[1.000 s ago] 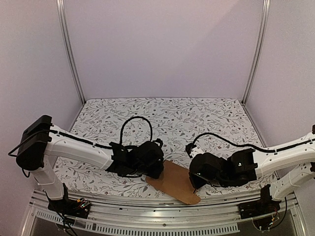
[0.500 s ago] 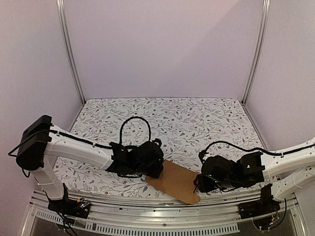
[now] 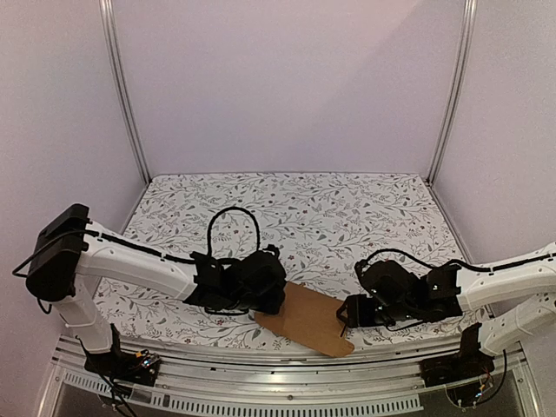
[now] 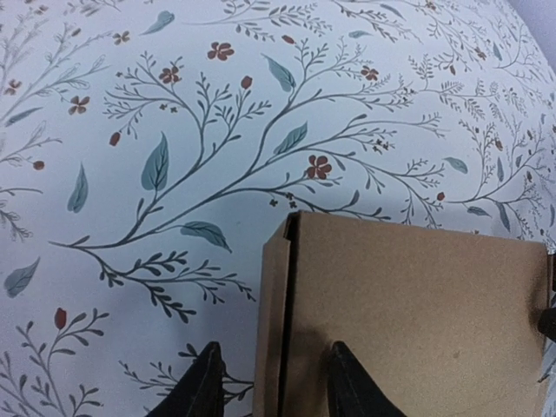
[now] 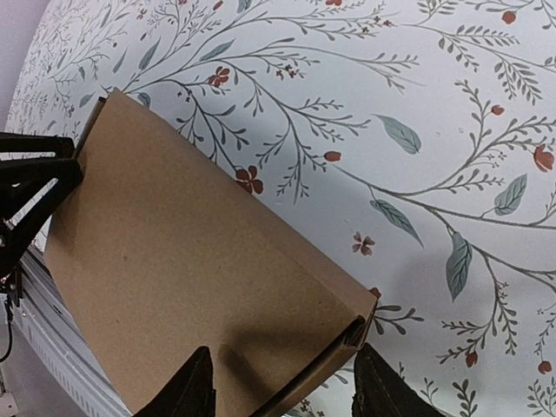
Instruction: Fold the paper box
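Observation:
The paper box [image 3: 304,320] is a flat, closed brown cardboard box lying near the table's front edge, between the two arms. My left gripper [image 3: 263,302] is at its left end. In the left wrist view the box [image 4: 408,313] has its side wall between the left gripper's [image 4: 274,387] open fingers, one over the lid and one over the cloth. My right gripper [image 3: 349,313] is at the right end. In the right wrist view its [image 5: 282,387] fingers stand wide apart around the box's [image 5: 191,261] near right corner, not touching it.
A floral tablecloth [image 3: 295,208] covers the table. The metal front rail [image 3: 278,369] runs just below the box. The left gripper's black fingers [image 5: 35,182] show at the box's far end in the right wrist view. Plain walls enclose the table.
The right gripper has opened and let go of the box's right end, and its wrist has drawn back to the right and turned. The left arm has barely moved.

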You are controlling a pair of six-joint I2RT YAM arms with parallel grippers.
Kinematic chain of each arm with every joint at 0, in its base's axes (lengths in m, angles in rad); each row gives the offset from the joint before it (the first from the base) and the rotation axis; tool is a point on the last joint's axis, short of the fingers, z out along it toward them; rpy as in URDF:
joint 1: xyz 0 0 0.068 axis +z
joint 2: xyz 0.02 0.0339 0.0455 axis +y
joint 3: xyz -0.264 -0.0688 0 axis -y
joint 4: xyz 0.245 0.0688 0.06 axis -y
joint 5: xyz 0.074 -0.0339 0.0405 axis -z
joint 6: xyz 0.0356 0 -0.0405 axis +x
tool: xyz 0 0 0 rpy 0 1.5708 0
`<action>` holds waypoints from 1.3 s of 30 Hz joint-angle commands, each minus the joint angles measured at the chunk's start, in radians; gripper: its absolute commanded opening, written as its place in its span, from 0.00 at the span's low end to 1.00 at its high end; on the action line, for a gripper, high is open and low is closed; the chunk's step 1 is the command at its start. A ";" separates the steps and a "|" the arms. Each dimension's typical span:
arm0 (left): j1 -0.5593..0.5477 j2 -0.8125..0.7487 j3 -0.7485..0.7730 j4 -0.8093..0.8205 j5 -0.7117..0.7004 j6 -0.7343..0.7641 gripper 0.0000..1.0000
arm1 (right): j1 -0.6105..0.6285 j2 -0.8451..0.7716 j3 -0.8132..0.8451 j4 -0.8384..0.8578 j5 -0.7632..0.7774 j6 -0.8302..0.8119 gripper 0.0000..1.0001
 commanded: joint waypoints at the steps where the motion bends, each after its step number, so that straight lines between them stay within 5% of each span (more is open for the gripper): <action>1: 0.018 -0.011 -0.040 -0.082 -0.011 -0.038 0.41 | -0.056 0.040 -0.004 0.108 -0.084 -0.015 0.52; 21: 0.111 -0.139 -0.233 0.015 0.061 -0.127 0.47 | -0.239 0.435 0.260 0.285 -0.274 -0.201 0.39; 39: 0.136 -0.101 -0.204 0.029 0.083 -0.110 0.47 | -0.295 0.380 0.175 0.309 -0.393 -0.267 0.37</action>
